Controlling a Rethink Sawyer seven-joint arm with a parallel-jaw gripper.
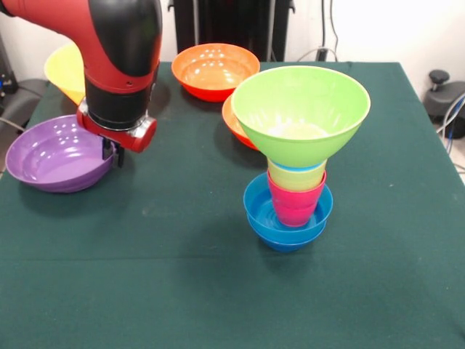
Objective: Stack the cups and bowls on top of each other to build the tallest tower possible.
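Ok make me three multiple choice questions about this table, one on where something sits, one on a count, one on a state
1. What sits on top of the tower?
A. green bowl
B. purple bowl
C. orange bowl

2. How many orange bowls show?
A. one
B. two
C. four

3. How does the purple bowl lie?
A. upside down
B. upright, nothing in it
C. nested in the yellow bowl

Answers:
1. A, it rests on the cups.
2. B, one at the far edge, one behind the tower.
3. B, its hollow faces up beside the gripper.
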